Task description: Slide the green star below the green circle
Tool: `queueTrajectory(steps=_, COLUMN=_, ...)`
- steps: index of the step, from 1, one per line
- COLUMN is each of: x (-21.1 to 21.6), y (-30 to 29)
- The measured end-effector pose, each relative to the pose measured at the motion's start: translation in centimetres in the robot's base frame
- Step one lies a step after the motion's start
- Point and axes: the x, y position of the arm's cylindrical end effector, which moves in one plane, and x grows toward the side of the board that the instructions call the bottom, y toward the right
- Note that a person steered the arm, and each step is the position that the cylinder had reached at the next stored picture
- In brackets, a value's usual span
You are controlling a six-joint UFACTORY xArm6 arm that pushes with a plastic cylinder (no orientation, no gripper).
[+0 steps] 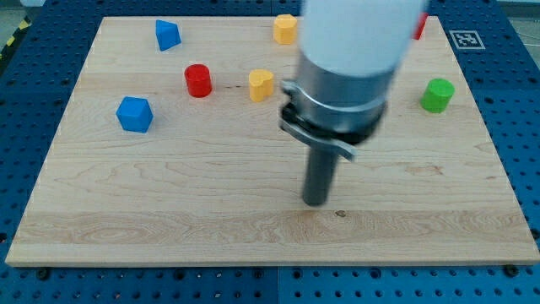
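Observation:
The green circle (437,95) is a short green cylinder near the board's right edge. No green star shows; the arm's white and dark body covers the board's upper middle and may hide it. My tip (315,202) rests on the board at lower centre, well to the left of and below the green circle. It touches no block.
A wooden board (169,211) lies on a blue perforated table. On it: a blue block (168,35) at top left, a blue block (134,114) at left, a red cylinder (198,80), a yellow heart (261,84), a yellow block (285,28), and a red piece (419,28) beside the arm.

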Motion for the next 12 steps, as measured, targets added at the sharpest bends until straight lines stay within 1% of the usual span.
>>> queueTrajectory(steps=1, x=-4.7, y=1.1)
queueTrajectory(steps=2, x=-4.8, y=3.7)
queueTrajectory(steps=3, x=-5.8, y=3.7)
queueTrajectory(steps=4, x=-7.9, y=3.3)
queueTrajectory(steps=6, x=-8.0, y=7.6)
queueTrajectory(steps=7, x=-8.4, y=7.6)
queueTrajectory(steps=8, x=-10.0, y=4.5)
queueTrajectory(steps=9, x=-11.9, y=6.7)
queueTrajectory(steps=10, x=-11.5, y=10.2)
queueTrajectory(steps=11, x=-8.9, y=10.0)
queueTrajectory(steps=12, x=-8.8, y=11.1)
